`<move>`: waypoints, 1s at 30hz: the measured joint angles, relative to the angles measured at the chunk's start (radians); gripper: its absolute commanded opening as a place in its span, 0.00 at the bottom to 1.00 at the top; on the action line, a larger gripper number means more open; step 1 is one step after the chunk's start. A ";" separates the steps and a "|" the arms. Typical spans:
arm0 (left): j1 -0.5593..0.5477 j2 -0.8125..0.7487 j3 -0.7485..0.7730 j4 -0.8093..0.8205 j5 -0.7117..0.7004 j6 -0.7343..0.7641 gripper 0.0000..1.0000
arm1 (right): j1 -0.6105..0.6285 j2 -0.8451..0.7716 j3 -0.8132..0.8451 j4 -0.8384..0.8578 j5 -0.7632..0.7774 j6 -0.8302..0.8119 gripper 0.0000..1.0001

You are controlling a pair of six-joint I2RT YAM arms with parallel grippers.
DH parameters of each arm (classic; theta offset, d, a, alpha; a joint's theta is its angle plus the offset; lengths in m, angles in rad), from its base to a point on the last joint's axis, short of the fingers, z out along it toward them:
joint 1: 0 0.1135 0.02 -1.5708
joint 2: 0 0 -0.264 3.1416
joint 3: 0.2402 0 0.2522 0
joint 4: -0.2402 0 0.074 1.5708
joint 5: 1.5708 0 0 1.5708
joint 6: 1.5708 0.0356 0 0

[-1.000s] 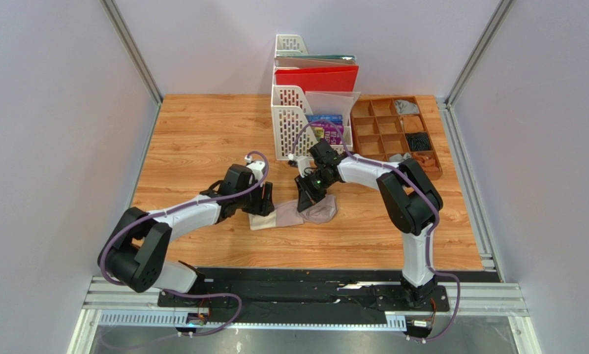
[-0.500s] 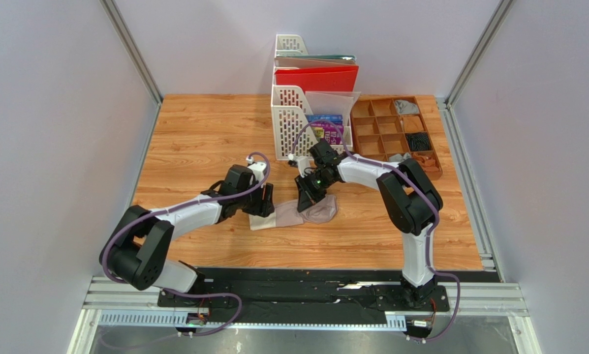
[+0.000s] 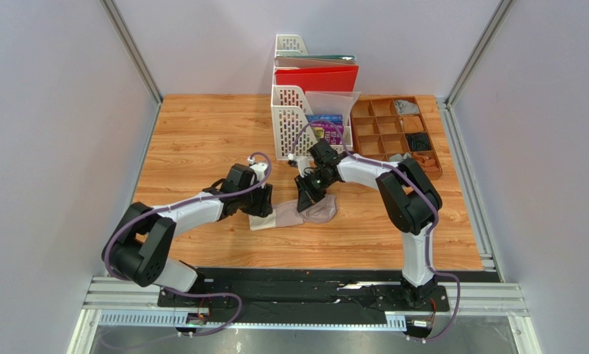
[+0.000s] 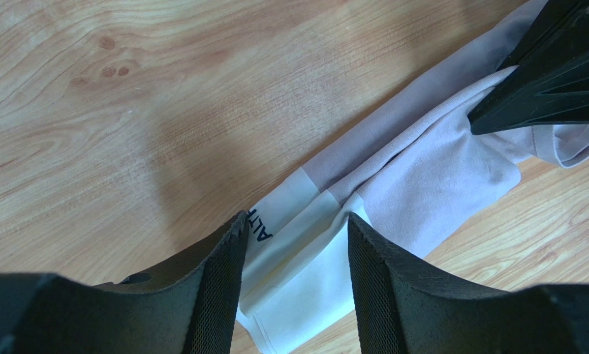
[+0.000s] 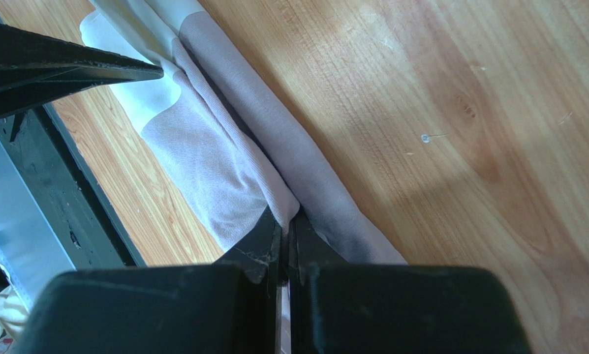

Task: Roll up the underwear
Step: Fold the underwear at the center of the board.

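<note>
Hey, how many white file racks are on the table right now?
2. One white file rack stands mid-back on the table, left of the wooden tray; the other is right behind it, past the red folder. None looks hidden.

Light wood-grain counter [image 3: 201, 133] with all the clutter pushed to the far edge. There's a white slotted file rack [image 3: 288, 122] with a clear plastic sleeve [image 3: 334, 102] and a purple-blue booklet [image 3: 325, 129] in it. A second white rack [image 3: 290, 44] sits right behind, holding a red folder [image 3: 316, 77]. Just beside them on the right is a wooden divider tray [image 3: 384, 108], with something black [image 3: 418, 140] in one compartment. Plain grey walls all around, and a black base plate [image 3: 304, 295] along the near edge.
</note>
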 measured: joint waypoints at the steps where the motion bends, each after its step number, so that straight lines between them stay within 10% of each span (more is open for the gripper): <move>1: 0.000 0.003 0.003 -0.003 0.000 0.002 0.57 | 0.000 0.001 0.002 -0.001 0.000 0.000 0.00; 12: -0.014 0.044 0.034 -0.028 -0.010 0.027 0.00 | -0.005 0.013 0.021 -0.020 -0.010 0.000 0.00; 21: -0.041 0.043 0.045 -0.073 0.002 -0.014 0.00 | -0.008 0.027 0.099 -0.095 0.035 -0.002 0.06; 26: -0.041 0.002 0.015 -0.079 0.026 -0.101 0.00 | -0.023 0.026 0.134 -0.126 0.074 0.004 0.44; 30: -0.041 -0.036 -0.043 -0.077 0.037 -0.166 0.00 | -0.064 0.003 0.134 -0.136 0.109 0.011 0.51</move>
